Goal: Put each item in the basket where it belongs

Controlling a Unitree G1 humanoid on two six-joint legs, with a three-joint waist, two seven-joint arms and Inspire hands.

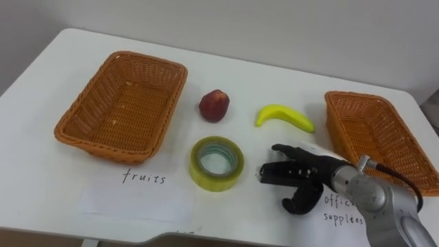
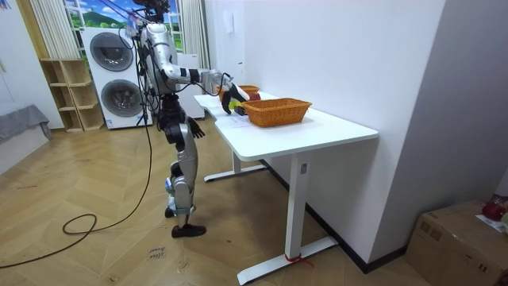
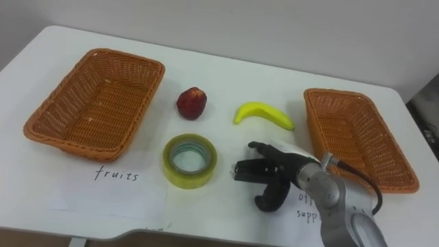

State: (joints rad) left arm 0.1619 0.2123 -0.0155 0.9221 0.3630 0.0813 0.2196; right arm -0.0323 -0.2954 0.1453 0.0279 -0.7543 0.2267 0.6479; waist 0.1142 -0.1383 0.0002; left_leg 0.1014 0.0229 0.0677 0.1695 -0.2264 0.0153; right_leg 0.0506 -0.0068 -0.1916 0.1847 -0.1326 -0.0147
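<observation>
A roll of yellow-green tape [image 1: 217, 162] lies flat near the table's front edge. Behind it are a red peach [image 1: 214, 105] and, to its right, a yellow banana [image 1: 285, 116]. The large wicker fruit basket [image 1: 82, 103] stands at the left with nothing in it. The smaller wicker office basket [image 1: 341, 134] at the right is also bare inside. My right hand [image 1: 302, 175] rests open just right of the tape, its straight fingers pointing at the roll without touching it. In the room view my left hand [image 2: 195, 130] hangs by my hip.
Two paper labels lie at the table's front edge: a handwritten fruits label [image 1: 144, 178] before the left basket and an office supplies label [image 1: 339, 209] under my right forearm. I stand at the white table [image 2: 333, 127], with washing machines [image 2: 115, 75] behind me.
</observation>
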